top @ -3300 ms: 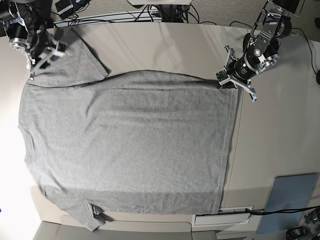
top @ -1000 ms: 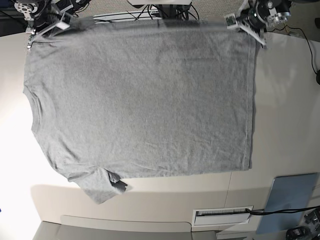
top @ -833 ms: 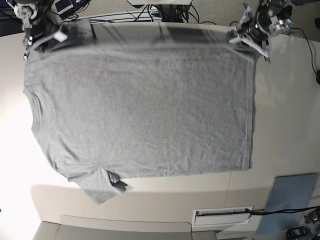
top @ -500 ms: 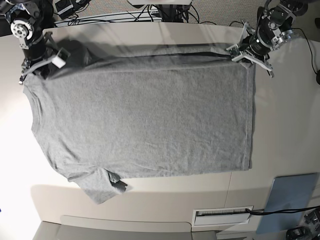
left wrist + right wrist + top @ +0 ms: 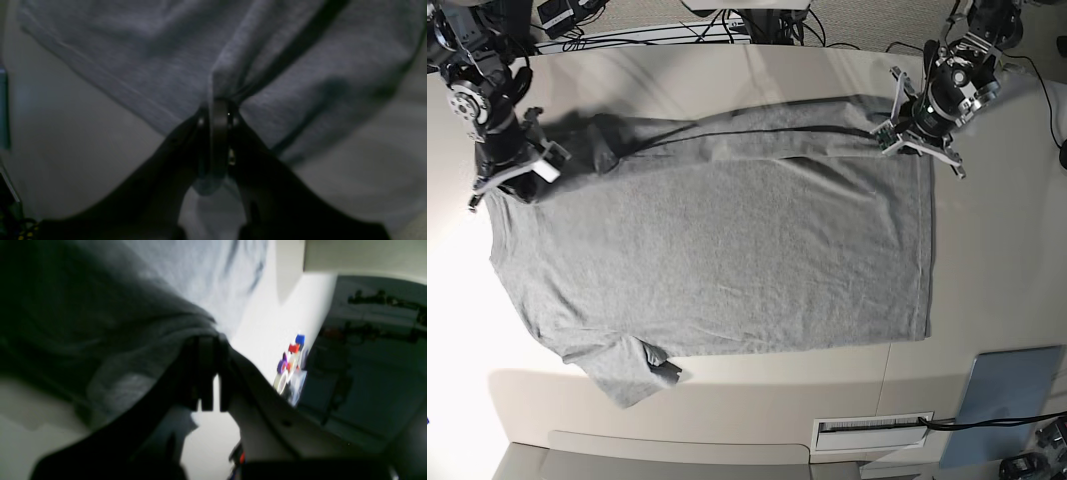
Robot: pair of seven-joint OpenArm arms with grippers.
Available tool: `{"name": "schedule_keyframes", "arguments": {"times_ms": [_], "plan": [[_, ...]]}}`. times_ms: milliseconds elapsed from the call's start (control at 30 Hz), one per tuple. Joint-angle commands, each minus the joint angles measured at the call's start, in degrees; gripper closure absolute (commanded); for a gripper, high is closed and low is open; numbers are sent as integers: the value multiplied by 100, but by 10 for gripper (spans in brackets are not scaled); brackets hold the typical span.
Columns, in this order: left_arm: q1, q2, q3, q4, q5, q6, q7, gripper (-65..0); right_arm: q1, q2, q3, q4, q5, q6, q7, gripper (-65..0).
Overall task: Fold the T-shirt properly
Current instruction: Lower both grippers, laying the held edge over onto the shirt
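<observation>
The heather-grey T-shirt [image 5: 717, 250] lies spread over the table [image 5: 997, 260], plain side up, with one short sleeve [image 5: 622, 372] crumpled at its near left corner. My left gripper [image 5: 915, 143] is at the shirt's far right corner, shut on a pinch of the cloth; in the left wrist view the gripper [image 5: 218, 108] shows grey fabric bunched between the fingertips. My right gripper [image 5: 512, 178] holds the far left corner by the shoulder, and in the right wrist view it [image 5: 206, 340] is shut on draped cloth. The far edge hangs slack between the two grippers, casting a dark shadow line.
A grey-blue pad [image 5: 1007, 400] lies at the near right corner, beside a white slotted panel [image 5: 872, 432]. Cables [image 5: 677, 30] run along the back edge. Small colourful items [image 5: 290, 366] sit on a bright surface past the table's left side.
Both grippers have come up and forward from the back edge, carrying the shirt's far edge with them. That edge is now held higher off the table.
</observation>
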Motion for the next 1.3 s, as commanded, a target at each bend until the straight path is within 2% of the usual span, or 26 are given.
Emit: {"name": "schedule_keyframes", "arguments": {"times_ms": [0, 167, 300, 367, 467, 767, 900, 1267], "plan": [[-50, -20, -33, 76, 79, 90, -48, 0, 195, 94, -116, -48, -96, -92, 33, 0], [-63, 155, -33, 72, 352, 212, -55, 0, 1049, 81, -962, -551, -289, -151, -52, 0], [-61, 245, -35, 35, 468, 214, -37, 0, 1545, 81, -1296, -769, -352, -280, -175, 0], [-61, 267, -35, -37, 568, 251, -13, 0, 1670, 83, -1307, -789, -348, -280, -227, 0], [-66, 267, -35, -164, 592, 507, -9, 0, 1692, 83, -1307, -789, -339, -278, -212, 0], [-94, 264, -35, -216, 846, 566, 31, 0, 1692, 81, -1307, -811, -282, -273, -275, 0], [-282, 267, -33, -212, 841, 1060, 70, 0, 1692, 81, -1307, -811, -280, -273, -278, 0], [-470, 264, -33, -212, 754, 1043, 153, 0, 1692, 81, -1307, -811, -280, -271, -337, 0]]}}
